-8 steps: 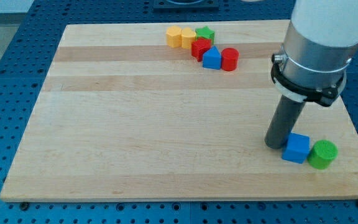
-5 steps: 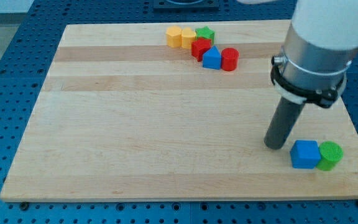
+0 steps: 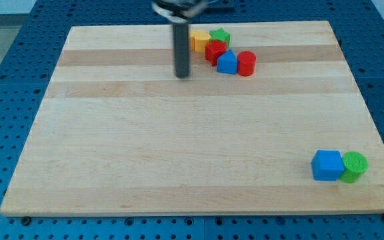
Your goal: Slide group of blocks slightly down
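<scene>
Six blocks show in a tight cluster near the view's top, right of centre: one yellow block [image 3: 199, 40] partly hidden behind the rod, another yellow block beside it, one green star [image 3: 221, 36], one red block [image 3: 214, 51], one small blue block [image 3: 227, 63] and one red cylinder [image 3: 246, 63]. The cluster's long axis runs on a slant, from the yellow blocks at the upper left down to the red cylinder at the lower right; neighbours touch or nearly touch. My tip [image 3: 182, 75] rests on the wooden board [image 3: 145, 147] just left of the cluster and a little lower than the yellow blocks, apart from every block. There are no fingers on this arm, only the rod, so nothing is grasped. Two more blocks sit well apart at the lower right: one blue cube [image 3: 327, 165] touching one green cylinder [image 3: 354, 166].
</scene>
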Robot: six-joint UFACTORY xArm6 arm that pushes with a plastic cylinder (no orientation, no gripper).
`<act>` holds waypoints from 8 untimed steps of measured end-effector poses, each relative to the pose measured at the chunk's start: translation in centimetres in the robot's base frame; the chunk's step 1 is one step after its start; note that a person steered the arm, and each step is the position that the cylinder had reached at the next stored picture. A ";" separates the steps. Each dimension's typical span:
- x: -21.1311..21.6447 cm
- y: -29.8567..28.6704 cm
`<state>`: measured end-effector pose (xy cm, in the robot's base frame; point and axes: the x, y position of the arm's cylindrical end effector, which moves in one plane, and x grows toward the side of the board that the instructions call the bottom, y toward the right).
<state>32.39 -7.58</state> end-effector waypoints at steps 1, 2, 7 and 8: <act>-6.1 -4.4; -11.8 -4.0; -9.7 11.8; -8.7 11.1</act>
